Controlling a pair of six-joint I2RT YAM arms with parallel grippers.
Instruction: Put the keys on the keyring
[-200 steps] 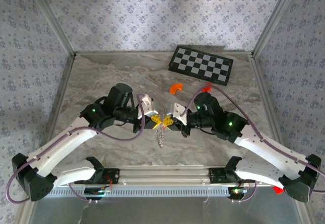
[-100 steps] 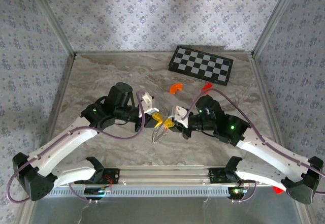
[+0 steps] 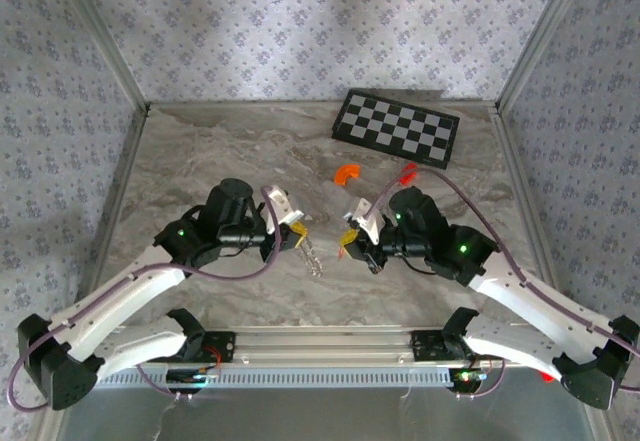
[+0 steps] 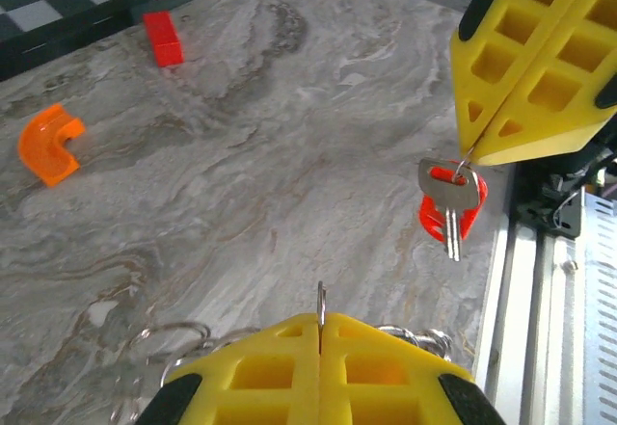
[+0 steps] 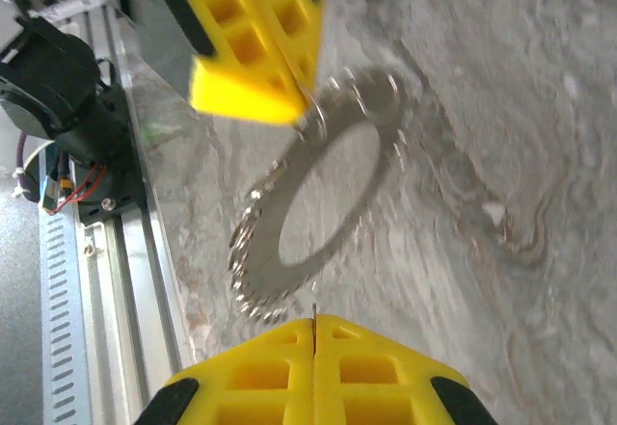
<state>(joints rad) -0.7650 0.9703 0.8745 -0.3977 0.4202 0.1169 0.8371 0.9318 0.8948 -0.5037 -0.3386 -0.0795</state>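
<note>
My left gripper (image 3: 299, 231) is shut on the keyring (image 3: 313, 258), a thin silvery toothed loop that dangles below it over the table. In the right wrist view the keyring (image 5: 318, 194) hangs from the left gripper's (image 5: 304, 107) yellow tips. In the left wrist view a thin metal edge sticks up from the seam of my left gripper (image 4: 319, 321). My right gripper (image 3: 349, 239) is shut on the keys (image 4: 451, 203), a silvery key with a red tag behind it hanging from its tips (image 4: 469, 155). The two grippers face each other a short gap apart.
An orange curved piece (image 3: 346, 172) and a red brick (image 3: 406, 172) lie behind the grippers, in front of the checkered board (image 3: 397, 127). The metal rail (image 3: 320, 343) runs along the near edge. Frame posts and patterned walls close in both sides.
The grippers were tip to tip at the centre; they have drawn apart. My left gripper pulled back left with the keyring, my right one to the right with the keys.
</note>
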